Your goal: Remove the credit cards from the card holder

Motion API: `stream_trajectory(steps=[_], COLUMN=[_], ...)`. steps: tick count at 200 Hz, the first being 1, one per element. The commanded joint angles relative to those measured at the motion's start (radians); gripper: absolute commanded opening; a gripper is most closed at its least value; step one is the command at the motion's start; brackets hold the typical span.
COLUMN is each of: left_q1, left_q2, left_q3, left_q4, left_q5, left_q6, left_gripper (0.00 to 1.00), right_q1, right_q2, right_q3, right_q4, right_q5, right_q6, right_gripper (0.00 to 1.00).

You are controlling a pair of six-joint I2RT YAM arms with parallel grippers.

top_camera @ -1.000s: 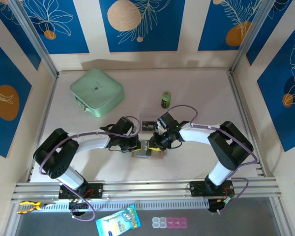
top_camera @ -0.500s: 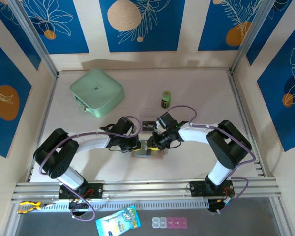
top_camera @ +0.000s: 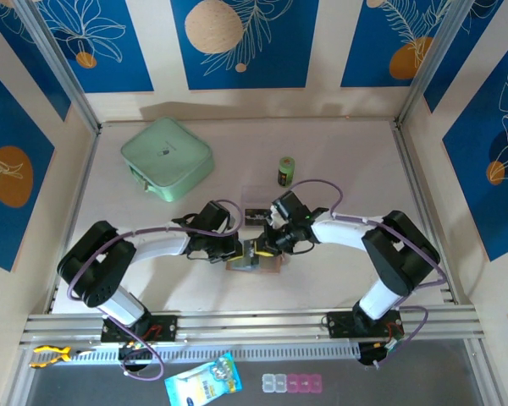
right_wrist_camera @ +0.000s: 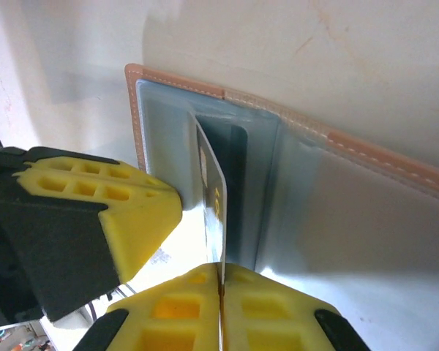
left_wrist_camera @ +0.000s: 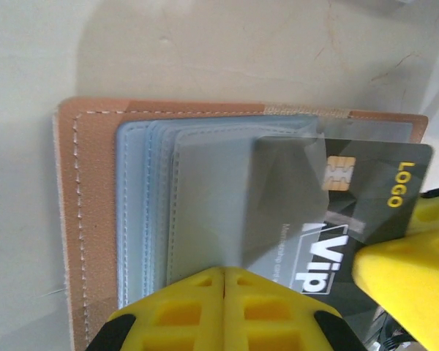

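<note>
**A:** Look, your card holder (top_camera: 252, 263) lies open and flat on the table (top_camera: 339, 169), in the middle, right between your two arms; a tan edge runs round the outside, and pale blue-grey sleeves sit stacked inside.

**B:** Yes; and your right gripper (right_wrist_camera: 221, 281) has its two yellow fingers pressed tight on the dark card (left_wrist_camera: 377, 208); it is pinching the card by its end.

**A:** From your right wrist the card is just a thin line; it runs from the sleeve straight in between the fingers.

**B:** From your left wrist you can see its face; one part is under the top clear sleeve; the part with the gold chip and the yellow word LOGO sticks out.

**A:** Your left gripper (left_wrist_camera: 224, 281) has its fingers pressed together too; they sit on the near edge of the sleeves; I cannot tell if a sleeve is caught between them.

**B:** The two grippers are very near each other; one yellow finger of the right one shows just beside the left one's fingers.

**A:** A small dark card (top_camera: 256, 214) lies on the table just past the holder.

**B:** Far off to the left is the mint-green case (top_camera: 167, 158); a little green can (top_camera: 286, 171) stands at the back.
</note>
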Motion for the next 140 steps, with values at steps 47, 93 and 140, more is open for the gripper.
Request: stream_trajectory(steps=[47,93,140], left_q1=[-0.005,-0.006,-0.004], left_q2=[-0.007,-0.034,-0.099], left_q3=[0.009,0.023,0.027], left_q4=[-0.052,-0.039,-0.105], left_q5=[-0.009,0.015,-0.061], left_q6=[0.003,-0.014,0.008], left_gripper=[0.04,0.08,0.24], right_q1=[-0.037,-0.072,-0.083], right_q2=[-0.107,-0.148,-0.188], right_q3=[0.010,0.076,0.171], right_q4=[-0.191,-0.301,-0.424], right_q5=[0.062,0.071,0.108], right_q6=[-0.123,-0.313,-0.628], right_gripper=[0.05,0.03,0.02])
